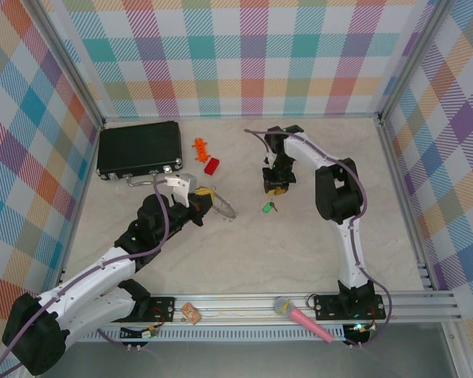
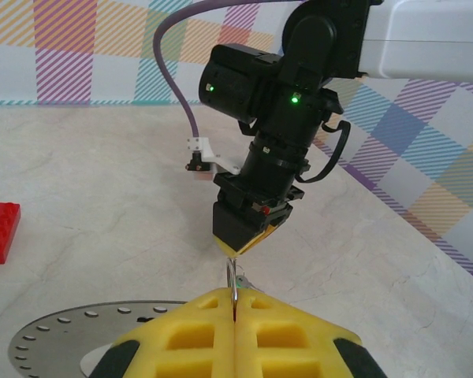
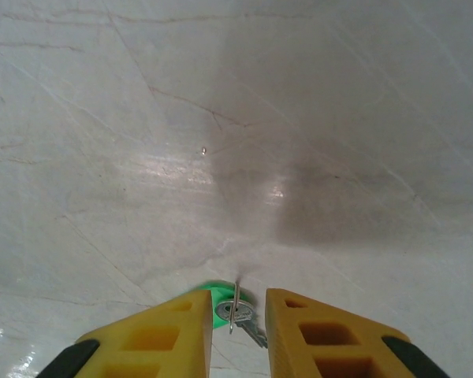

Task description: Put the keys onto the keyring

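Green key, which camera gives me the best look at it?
The right wrist view: the green key lies close up between the open fingers of the right gripper, green head and silver blade both distinguishable. The top external view shows it as a tiny green speck on the table beside that gripper.

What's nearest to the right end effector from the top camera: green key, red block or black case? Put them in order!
1. Green key, right beside the right end effector, on its near side.
2. Red block, off to the left.
3. Black case, far left at the back.
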You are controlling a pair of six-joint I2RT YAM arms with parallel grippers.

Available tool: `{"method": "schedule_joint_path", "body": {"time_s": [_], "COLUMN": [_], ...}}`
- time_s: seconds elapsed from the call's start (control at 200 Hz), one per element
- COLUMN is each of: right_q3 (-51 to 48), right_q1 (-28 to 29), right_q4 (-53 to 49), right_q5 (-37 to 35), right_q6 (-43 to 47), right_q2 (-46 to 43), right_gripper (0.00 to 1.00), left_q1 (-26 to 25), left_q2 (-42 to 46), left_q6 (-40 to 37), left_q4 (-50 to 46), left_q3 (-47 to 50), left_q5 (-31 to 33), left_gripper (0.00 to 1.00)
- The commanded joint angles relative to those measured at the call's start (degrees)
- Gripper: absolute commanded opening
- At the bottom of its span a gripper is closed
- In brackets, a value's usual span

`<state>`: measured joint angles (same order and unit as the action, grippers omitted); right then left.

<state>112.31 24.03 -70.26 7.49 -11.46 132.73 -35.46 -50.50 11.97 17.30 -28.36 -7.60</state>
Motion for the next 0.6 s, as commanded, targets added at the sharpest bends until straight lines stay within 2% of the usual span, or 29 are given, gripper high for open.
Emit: {"method": "schedule_joint_path", "body": {"time_s": [0.0, 0.595], "right_q3": [1.95, 3.70], "right_q1": [0.31, 1.10], "right_q4": [-4.80, -5.32], "right_q5": [1.76, 2.18], "right_q6": [1.27, 2.39], "right_q2": [1.47, 4.90], "right_gripper": [0.24, 0.17], "left_q1": [-0.46, -0.48], "left_q2": [1.02, 0.06], "left_q6": [0.60, 0.78], "left_q4": [4.03, 4.47], "left_q3": [0.31, 0.39], "left_q5": [-0.47, -0.57], "left_gripper": [0.00, 0.00]}}
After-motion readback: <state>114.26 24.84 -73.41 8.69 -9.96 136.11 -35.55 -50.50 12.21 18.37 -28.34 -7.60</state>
